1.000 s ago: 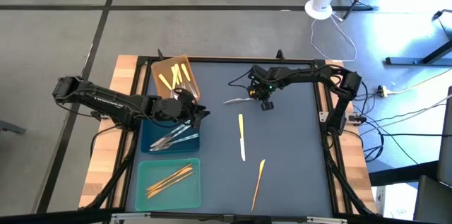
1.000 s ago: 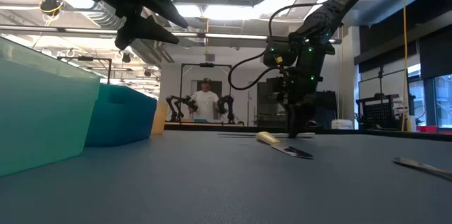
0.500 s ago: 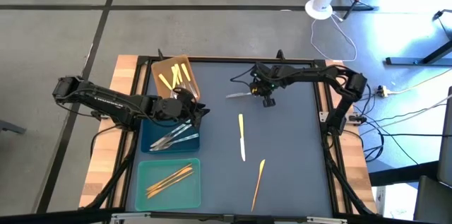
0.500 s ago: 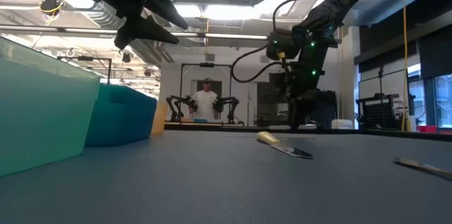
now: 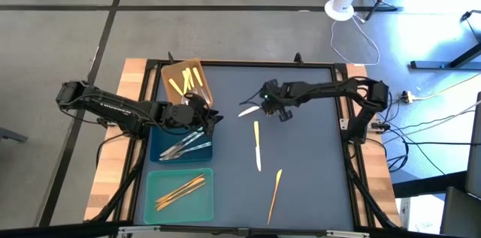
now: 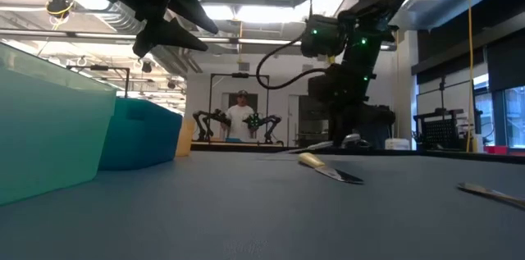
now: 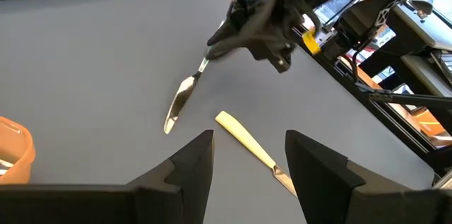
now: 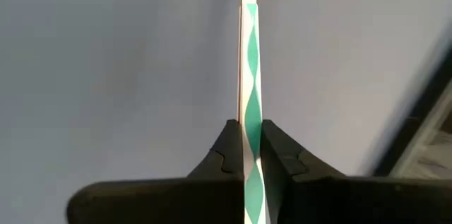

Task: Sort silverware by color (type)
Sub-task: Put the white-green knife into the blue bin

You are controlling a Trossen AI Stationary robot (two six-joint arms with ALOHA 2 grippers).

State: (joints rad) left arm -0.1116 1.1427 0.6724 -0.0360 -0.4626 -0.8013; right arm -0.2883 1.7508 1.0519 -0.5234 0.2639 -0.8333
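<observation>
My right gripper [image 5: 264,103] is shut on a silver-grey knife [image 5: 248,109] over the far middle of the table; the left wrist view shows that knife [image 7: 182,100] slanting down from the fingers. A yellow-handled knife [image 5: 257,146] and an orange-gold utensil [image 5: 275,185] lie flat on the mat. My left gripper [image 7: 247,155] hovers open above the blue tray [image 5: 158,146], touching nothing. The blue tray holds silver pieces [image 5: 184,146], the brown tray [image 5: 174,69] holds yellow ones [image 5: 186,82], and the teal tray [image 5: 154,182] holds gold ones [image 5: 180,189]. My right gripper pinches the silver-grey knife's handle end [image 8: 251,111] between its two fingers [image 8: 227,143], with the handle seen edge-on and running along them. The fingers come slanting from the table's right. That knife slopes down toward its blade tip; whether the tip touches the mat, I cannot tell.
The three trays stand in a column along the mat's left side. The dark frame rails [image 5: 342,118] border the mat. A person [image 6: 239,116] stands far behind the table in the low view. Open mat lies between the trays and the knife.
My right gripper, shut on the silver-grey knife's handle, has risen off the mat, tipped over and moved toward the table's left. That knife has left the mat at its handle end and has shifted left and a little nearer. My left gripper has kept still.
</observation>
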